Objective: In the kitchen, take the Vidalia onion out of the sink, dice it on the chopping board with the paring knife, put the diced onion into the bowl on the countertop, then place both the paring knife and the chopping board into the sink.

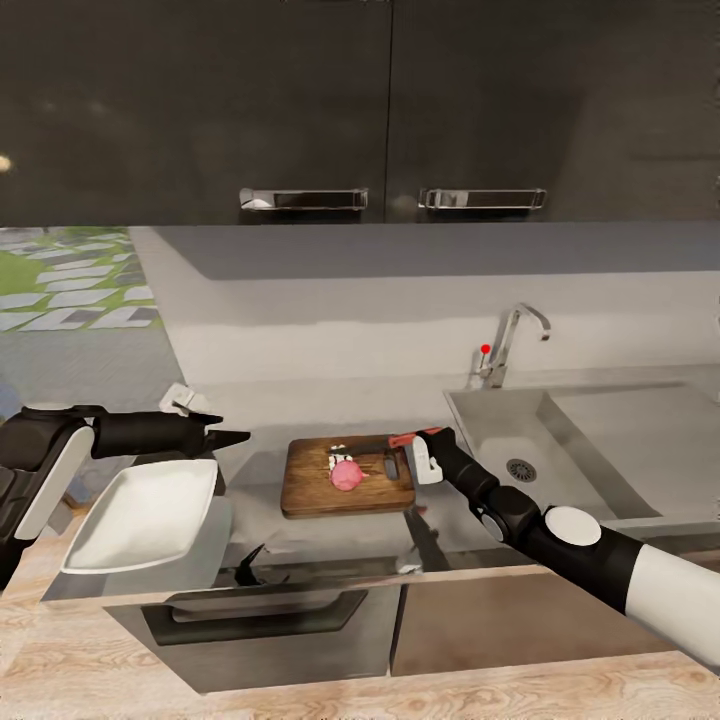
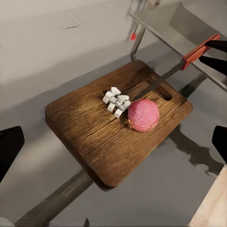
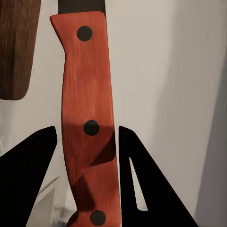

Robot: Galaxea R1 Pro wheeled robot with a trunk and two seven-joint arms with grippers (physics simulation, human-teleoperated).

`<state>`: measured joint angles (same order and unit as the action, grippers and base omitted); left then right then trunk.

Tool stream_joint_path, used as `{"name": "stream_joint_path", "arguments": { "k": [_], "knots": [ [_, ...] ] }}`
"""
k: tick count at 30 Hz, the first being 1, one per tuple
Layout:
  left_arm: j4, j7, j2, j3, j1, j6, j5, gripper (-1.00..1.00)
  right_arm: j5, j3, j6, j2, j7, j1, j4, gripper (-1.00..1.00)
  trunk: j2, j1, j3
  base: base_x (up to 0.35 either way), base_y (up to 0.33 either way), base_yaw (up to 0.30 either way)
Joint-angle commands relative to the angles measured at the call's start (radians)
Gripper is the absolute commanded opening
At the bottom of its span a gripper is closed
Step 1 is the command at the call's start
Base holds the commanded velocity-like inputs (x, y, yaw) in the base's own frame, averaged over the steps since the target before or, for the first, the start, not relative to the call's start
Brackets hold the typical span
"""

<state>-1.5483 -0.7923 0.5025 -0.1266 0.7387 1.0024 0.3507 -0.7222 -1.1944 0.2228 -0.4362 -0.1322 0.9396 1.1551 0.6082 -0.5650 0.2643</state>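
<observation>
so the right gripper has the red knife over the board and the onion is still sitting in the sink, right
Not quite. The onion is on the chopping board, beside a small pile of diced pieces, not in the sink; the left wrist view shows it. The rest holds: the right gripper grips the red-handled paring knife with its blade over the board.

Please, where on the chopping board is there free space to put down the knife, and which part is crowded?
The chopping board is bare on the half toward its end away from the slot hole. The crowded part is near the slot end: the onion, the white diced pieces beside it, and the paring knife blade over that end, held by the right gripper.
</observation>
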Motion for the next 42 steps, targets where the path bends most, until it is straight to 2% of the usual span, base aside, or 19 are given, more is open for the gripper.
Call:
{"name": "stream_joint_path", "arguments": {
  "k": [1,13,22,28,42],
  "knots": [
    [0.001,-0.002,0.001,-0.001,0.002,0.004,0.000,1.00,-0.009,-0.005,0.010,-0.001,-0.004,0.002,0.001,-1.00,0.002,0.000,0.002,-0.225,0.000,0.000],
    [0.000,-0.002,0.000,0.000,0.002,0.008,0.000,1.00,-0.006,-0.005,0.012,-0.006,-0.004,0.002,0.002,-1.00,0.002,0.000,0.002,-0.053,0.000,0.000],
    [-0.002,-0.002,-0.001,-0.002,0.002,0.008,0.001,1.00,-0.005,-0.005,0.015,-0.006,-0.004,0.002,0.000,-1.00,0.065,-0.034,0.030,0.000,0.000,0.000],
    [-0.003,-0.003,-0.001,-0.002,0.002,0.010,0.000,1.00,-0.005,-0.005,0.015,-0.005,-0.004,0.002,0.000,-1.00,0.065,-0.034,0.030,0.000,0.000,0.000],
    [-0.003,-0.003,-0.001,-0.002,0.002,0.010,0.001,1.00,-0.005,-0.005,0.016,-0.006,-0.004,0.002,0.000,-1.00,0.163,-0.088,0.074,0.000,0.000,0.000]
  ]
}}
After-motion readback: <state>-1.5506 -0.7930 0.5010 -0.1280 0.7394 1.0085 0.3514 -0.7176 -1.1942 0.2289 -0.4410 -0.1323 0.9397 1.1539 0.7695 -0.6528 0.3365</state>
